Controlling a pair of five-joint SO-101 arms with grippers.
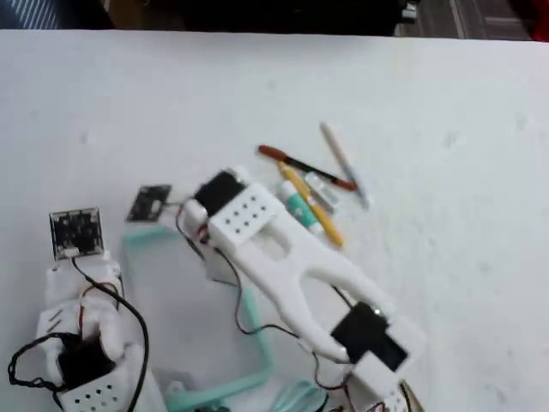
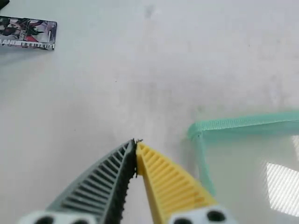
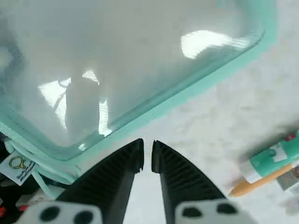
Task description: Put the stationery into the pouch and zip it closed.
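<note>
The clear pouch [image 1: 171, 283] with a mint-green border lies flat at the table's near middle. The right arm [image 1: 257, 232] stretches over it. In the right wrist view my right gripper [image 3: 147, 150] hovers just off the pouch [image 3: 140, 60] border, its black fingers a thin slit apart and holding nothing. The stationery lies loose behind the pouch: a red-and-black pen [image 1: 300, 165], a yellow pencil [image 1: 310, 204], a white pen [image 1: 345, 163] and a teal glue stick [image 1: 298, 206]. My left gripper [image 2: 136, 143] is shut and empty over bare table beside the pouch corner [image 2: 233, 124].
A small dark printed card [image 1: 150, 203] lies well to the left of the pouch's far left corner, card [image 2: 28, 32] also ahead of the left gripper. The pouch's cord and tag [image 3: 18, 164] bunch at its near end. The left arm [image 1: 81, 283] sits at the near left. Open table spreads beyond the stationery.
</note>
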